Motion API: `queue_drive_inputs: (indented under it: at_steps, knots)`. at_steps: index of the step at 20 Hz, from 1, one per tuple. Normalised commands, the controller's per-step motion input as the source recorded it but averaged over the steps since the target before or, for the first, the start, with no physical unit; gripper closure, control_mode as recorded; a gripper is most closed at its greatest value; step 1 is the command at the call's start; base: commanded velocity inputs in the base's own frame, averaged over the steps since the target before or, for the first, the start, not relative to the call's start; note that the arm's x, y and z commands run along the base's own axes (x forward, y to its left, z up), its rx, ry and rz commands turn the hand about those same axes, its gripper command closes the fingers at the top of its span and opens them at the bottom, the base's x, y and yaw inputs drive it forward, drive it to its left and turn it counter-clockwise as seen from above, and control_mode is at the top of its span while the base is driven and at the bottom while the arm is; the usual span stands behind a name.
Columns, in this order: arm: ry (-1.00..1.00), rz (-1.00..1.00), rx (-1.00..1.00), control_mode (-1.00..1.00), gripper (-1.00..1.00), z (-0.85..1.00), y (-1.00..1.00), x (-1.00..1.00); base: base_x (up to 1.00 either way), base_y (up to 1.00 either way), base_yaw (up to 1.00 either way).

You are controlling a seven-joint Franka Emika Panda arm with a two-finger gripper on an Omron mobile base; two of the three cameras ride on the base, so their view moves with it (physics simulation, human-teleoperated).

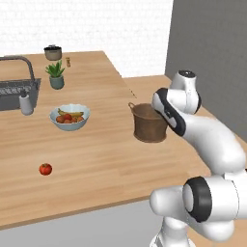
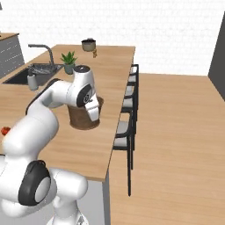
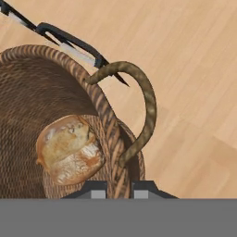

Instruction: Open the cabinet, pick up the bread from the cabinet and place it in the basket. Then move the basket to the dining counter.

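Near the right edge of the light-wood tabletop [image 1: 96,159] in the left base view, held above it, was the round woven basket [image 1: 147,126]. Seen from the hand, the crusty golden bread [image 3: 69,149] lay inside it, while the tool [image 3: 120,189], fingers apart, pinched the rim beside a looped handle [image 3: 141,109].

- Basket [image 2: 81,117]: upright, held above the dining counter [image 2: 101,145], near its right edge.
- Arm's hand at the basket's right rim.
- Stools [image 2: 127,127]: beside that counter edge.
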Motion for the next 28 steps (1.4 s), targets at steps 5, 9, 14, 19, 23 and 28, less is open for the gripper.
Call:
queue_drive_inputs:
  at_steps: [5, 9, 14, 19, 23, 28]
  knots:
    - [0.08, 0.00, 0.00, -1.00, 1.00, -0.44, 0.00, 1.00, 0.00, 0.00, 0.00]
    - [-0.06, 0.00, 0.00, -1.00, 1.00, -0.38, 0.02, 0.94, 0.00, 0.00, 0.00]
    - [-0.11, 0.00, 0.00, -1.00, 1.00, -0.44, 0.08, 0.69, 0.00, 0.00, 0.00]
    - [-0.02, 0.00, 0.00, -1.00, 1.00, -0.46, 0.16, 0.43, 0.00, 0.00, 0.00]
    - [0.00, 0.00, 0.00, -1.00, 1.00, -0.38, 0.10, 0.26, 0.00, 0.00, 0.00]
    - [0.00, 0.00, 0.00, -1.00, 1.00, -0.31, 0.03, 0.20, 0.00, 0.00, 0.00]
